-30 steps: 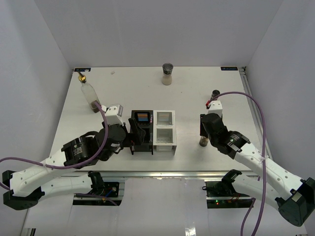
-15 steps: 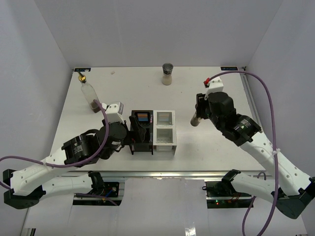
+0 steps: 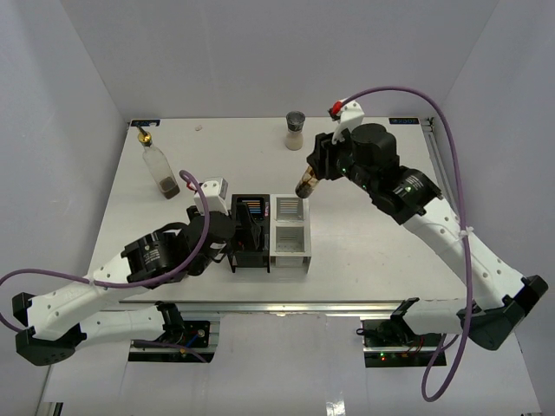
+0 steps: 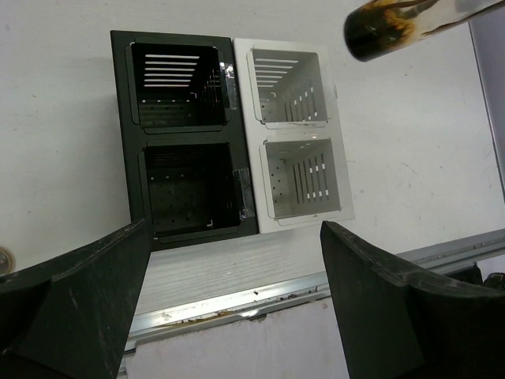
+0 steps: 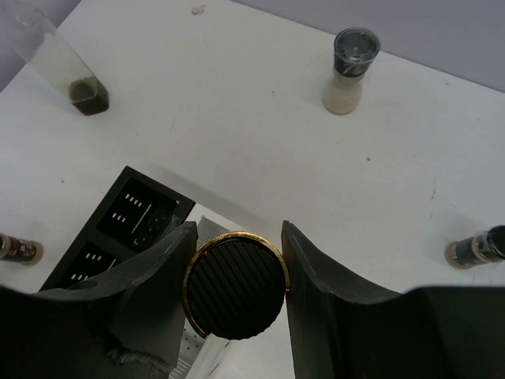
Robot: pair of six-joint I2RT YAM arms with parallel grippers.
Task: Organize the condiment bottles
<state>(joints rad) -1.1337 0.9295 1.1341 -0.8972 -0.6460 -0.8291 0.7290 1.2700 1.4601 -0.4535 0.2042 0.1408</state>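
The dark-stained bottle [image 3: 304,185] hangs mid-frame, pinched at its cap by the right gripper [image 5: 237,253], seemingly over the rack's [image 4: 183,136] upper white cell. All four cells look empty. The shaker [image 3: 295,132] and spouted bottle [image 3: 157,166] stand outside. The left gripper [image 4: 235,260] is spread wide.

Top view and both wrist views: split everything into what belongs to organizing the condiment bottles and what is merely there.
Job:
- gold-capped bottle, held in the right claw
- glass bottle with gold pourer
- grey-lidded shaker
- small jar standing left
- dark-capped jar standing right
- black-and-white rack, likely the destination

Merely there:
- purple cables
- left claw, open, holding nothing
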